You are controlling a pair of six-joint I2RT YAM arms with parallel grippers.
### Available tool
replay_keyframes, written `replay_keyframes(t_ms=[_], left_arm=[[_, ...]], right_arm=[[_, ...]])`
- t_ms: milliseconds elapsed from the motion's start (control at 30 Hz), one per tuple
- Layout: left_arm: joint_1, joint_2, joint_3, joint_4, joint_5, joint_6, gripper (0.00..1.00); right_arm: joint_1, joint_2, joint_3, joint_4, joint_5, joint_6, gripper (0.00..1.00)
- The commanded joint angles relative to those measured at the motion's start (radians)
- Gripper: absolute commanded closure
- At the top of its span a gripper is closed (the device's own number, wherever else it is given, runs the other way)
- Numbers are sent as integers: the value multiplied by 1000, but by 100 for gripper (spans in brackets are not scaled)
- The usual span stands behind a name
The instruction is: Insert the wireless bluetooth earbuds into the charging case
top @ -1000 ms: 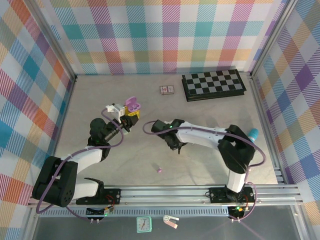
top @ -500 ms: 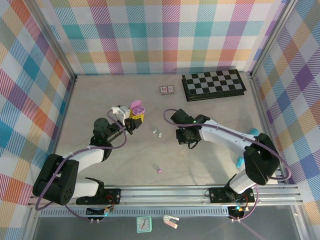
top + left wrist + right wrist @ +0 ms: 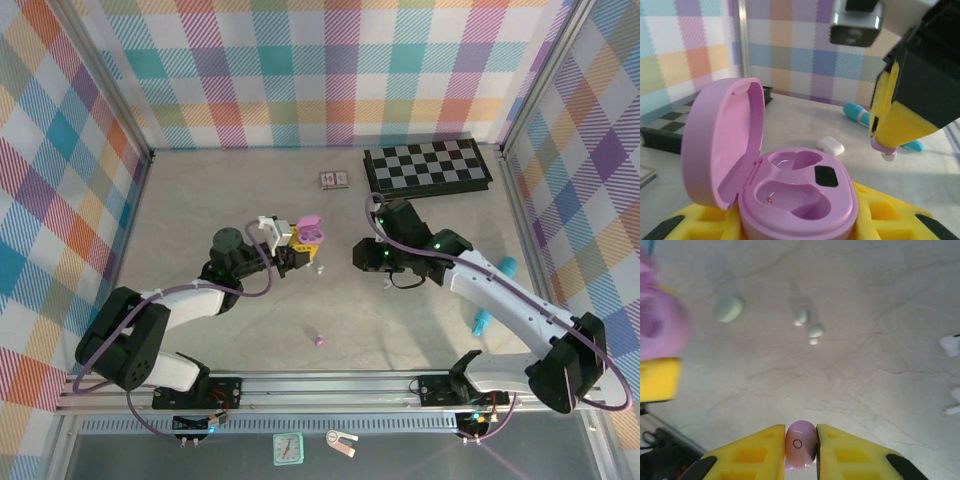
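My left gripper (image 3: 296,246) is shut on the open purple charging case (image 3: 799,194), whose lid (image 3: 720,142) stands up at the left. Both wells of the case look empty. My right gripper (image 3: 800,447) is shut on a purple earbud (image 3: 800,444), pinched between its yellow fingers. In the left wrist view that gripper (image 3: 888,145) hangs just right of the case, the earbud (image 3: 885,148) at its tip. From above, the right gripper (image 3: 360,255) is a little right of the case (image 3: 309,233). Another purple earbud (image 3: 318,340) lies on the table nearer the bases.
Two pale earbuds (image 3: 808,324) and a pale pebble-shaped case (image 3: 729,308) lie on the table below the right gripper. More white earbuds (image 3: 950,344) lie at the right. A teal stick (image 3: 505,266), a chessboard (image 3: 427,170) and a small box (image 3: 333,180) sit further off.
My left gripper has carried the open purple case to the right, toward the table's middle. My right arm has lifted the purple earbud up beside the case.
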State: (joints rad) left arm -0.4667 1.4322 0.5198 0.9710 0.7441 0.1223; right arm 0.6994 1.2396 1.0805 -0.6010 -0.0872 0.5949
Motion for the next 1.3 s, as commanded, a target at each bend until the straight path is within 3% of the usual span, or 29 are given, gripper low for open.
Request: replay_keyframes(t_ms=[0,600,1267], left_arm=[[-33,31,46,18,73,17,71],[-84,94,95,26,143,-1,71],[-84,72,108,12,156,8,71]], right_arm=[[-8,-37,19,91,-126,0,79],[-44,20,71,207,-206,-31,79],[-51,48,42,181,-142,-72,79]])
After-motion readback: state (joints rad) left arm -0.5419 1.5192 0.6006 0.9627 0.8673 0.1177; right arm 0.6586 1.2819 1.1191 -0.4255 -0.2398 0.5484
